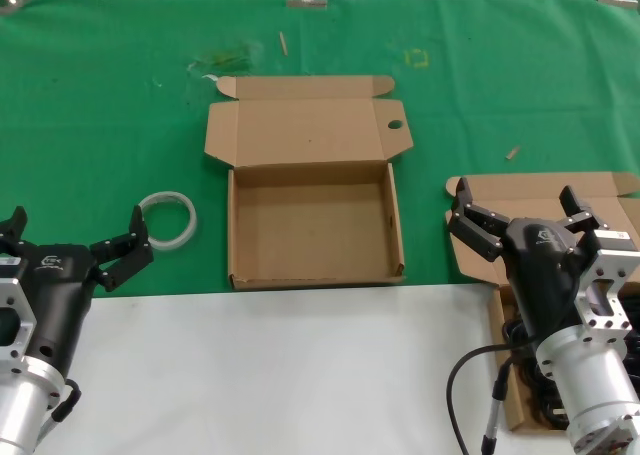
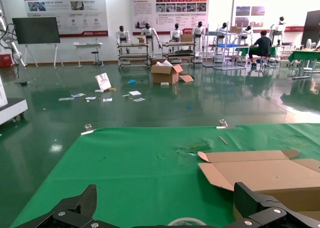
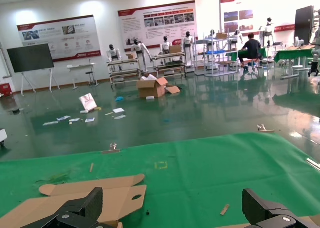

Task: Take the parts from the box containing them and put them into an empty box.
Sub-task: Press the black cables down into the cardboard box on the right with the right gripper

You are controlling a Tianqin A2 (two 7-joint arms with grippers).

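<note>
The empty box [image 1: 313,272] lies open mid-table, its raised lid showing a small round hole [image 1: 394,125]. At the right edge sits the box containing them [image 1: 524,186], mostly hidden by my right arm. Black parts [image 1: 527,379] show in a sliver of it beside the arm. My right gripper [image 1: 515,200] hovers open over that box, holding nothing. My left gripper [image 1: 76,233] waits open at the lower left, clear of both boxes. In the right wrist view the right gripper [image 3: 172,205] frames mostly green mat. In the left wrist view the left gripper [image 2: 167,204] stands wide, near the lid [image 2: 265,172].
A clear tape ring [image 1: 167,218] lies on the green mat [image 1: 100,125] between my left gripper and the empty box, and shows as the tape ring [image 2: 186,221] between the left fingers. Small wooden scraps [image 1: 512,153] lie on the mat. A white strip [image 1: 280,365] runs along the table's near side.
</note>
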